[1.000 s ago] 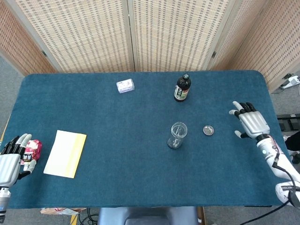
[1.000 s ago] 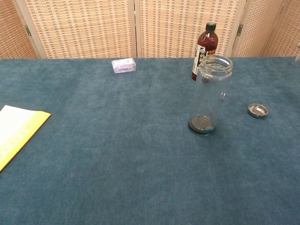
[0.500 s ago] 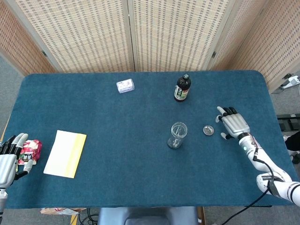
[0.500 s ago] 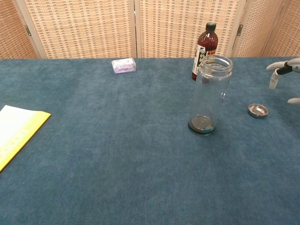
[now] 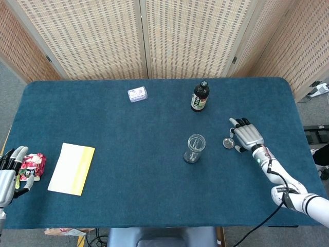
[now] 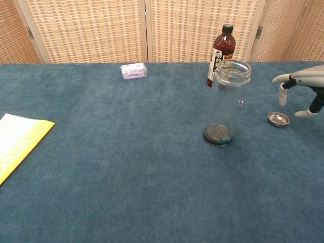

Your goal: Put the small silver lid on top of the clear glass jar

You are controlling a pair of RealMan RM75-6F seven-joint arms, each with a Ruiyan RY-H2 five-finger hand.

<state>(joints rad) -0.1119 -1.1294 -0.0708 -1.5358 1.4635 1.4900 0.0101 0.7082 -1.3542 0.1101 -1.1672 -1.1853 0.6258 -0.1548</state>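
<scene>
The clear glass jar [image 5: 194, 148] [image 6: 227, 103] stands upright and open-topped right of the table's middle. The small silver lid [image 5: 228, 143] [image 6: 278, 119] lies flat on the cloth just to its right. My right hand [image 5: 245, 135] [image 6: 301, 85] hovers just to the right of the lid with fingers spread and nothing in it, its fingertips beside the lid. My left hand [image 5: 9, 175] is at the table's near left edge beside a red and white packet [image 5: 33, 163], fingers apart; the chest view does not show this hand.
A dark bottle [image 5: 200, 96] [image 6: 220, 48] stands behind the jar. A small white box [image 5: 137, 94] [image 6: 133, 70] lies at the back centre. A yellow and white notepad [image 5: 72, 168] [image 6: 15, 143] lies at the near left.
My right hand has moved left across the table toward the lid and now is just beside it. My left hand has drawn back slightly from the red packet.
</scene>
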